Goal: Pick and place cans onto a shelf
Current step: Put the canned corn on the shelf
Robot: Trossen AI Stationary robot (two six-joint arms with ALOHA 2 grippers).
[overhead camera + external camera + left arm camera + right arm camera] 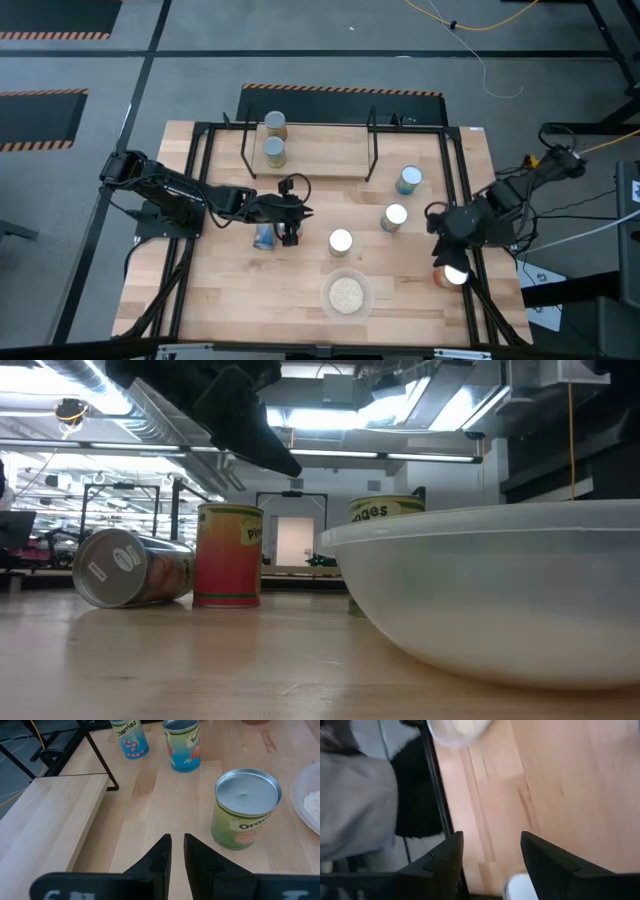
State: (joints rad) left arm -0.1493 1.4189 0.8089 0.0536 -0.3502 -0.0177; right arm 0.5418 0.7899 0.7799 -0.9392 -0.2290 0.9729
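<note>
High view: two small tins with silver tops [274,137] stood on the low light-wood shelf in a thin black frame [330,152], beyond the left tool [291,226]. Five more tins remained on the wooden counter [230,300]: a blue-labelled tin lying on its side [264,237] just beside the left tool, three upright tins [378,213] between the two tools, and a red-labelled tin [448,276] directly under the right tool [447,262]. Judged from this, the task was about one quarter done.

Low view: a toppled tin [130,568] lay touching an upright red-and-yellow tin [229,555], behind a clear plastic bowl [500,585].

Left wrist view: the left tool's fingers [157,857] were clenched almost together, grasping nothing; a green-labelled tin [245,807] stood ahead of them, away from the shelf edge.

Right wrist view: the right tool's fingers [547,860] were about half open, with a silver tin top [519,887] between them, not yet gripped.
</note>
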